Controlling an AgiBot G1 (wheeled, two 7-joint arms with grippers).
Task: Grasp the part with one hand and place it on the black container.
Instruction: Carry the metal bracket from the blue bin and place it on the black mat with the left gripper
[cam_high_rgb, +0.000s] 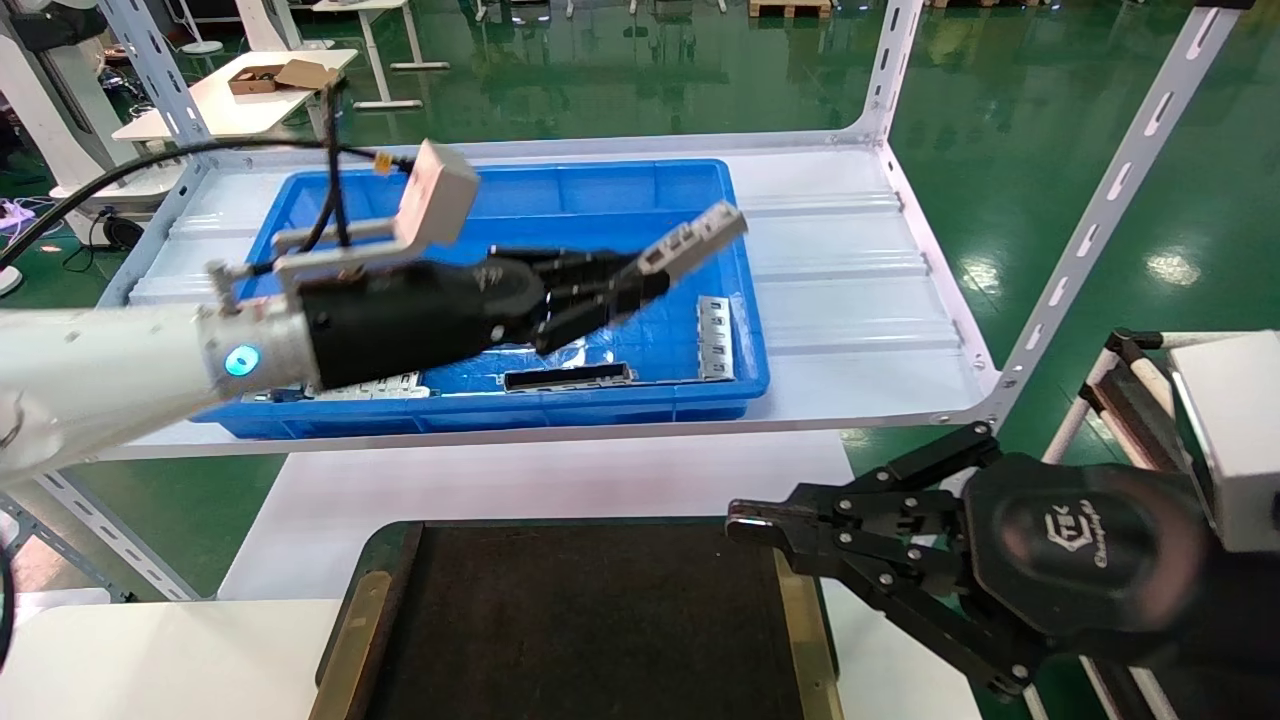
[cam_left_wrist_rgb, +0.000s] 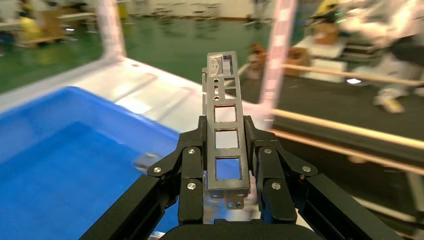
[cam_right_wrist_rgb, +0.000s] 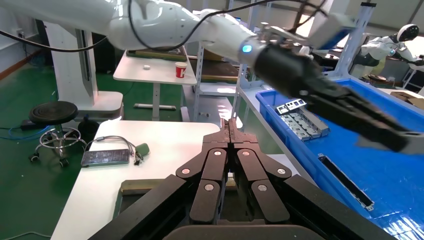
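Right end effector, logo perhaps "CTEK", closed empty beside black container; left end effector clamping part.

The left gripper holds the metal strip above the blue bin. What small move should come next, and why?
Probably carry it back toward the black tray. The left gripper is shut on the metal strip, lifted above the blue bin; the tray lies nearer the robot. The right gripper waits, closed, at the tray's edge.

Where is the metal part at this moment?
In the head view the part is held in the left gripper, lifted above the blue bin, beyond the black container.
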